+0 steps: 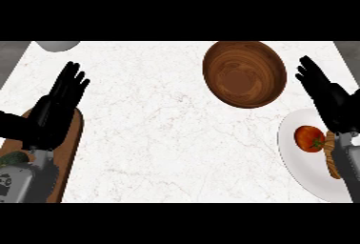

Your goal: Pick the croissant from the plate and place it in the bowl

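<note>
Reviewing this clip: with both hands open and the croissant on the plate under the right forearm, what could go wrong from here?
1. The croissant lies mostly hidden beneath the right forearm, so the right hand may struggle to find it.
2. A tomato sits right beside it on the plate; curling fingers could nudge or grab that instead.
3. The wooden bowl is close to the right hand, so a swing toward it might knock its rim.

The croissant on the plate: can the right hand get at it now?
Probably yes. The croissant lies on the plate beside a tomato, right under the right forearm; the open right hand must pull back first.
</note>
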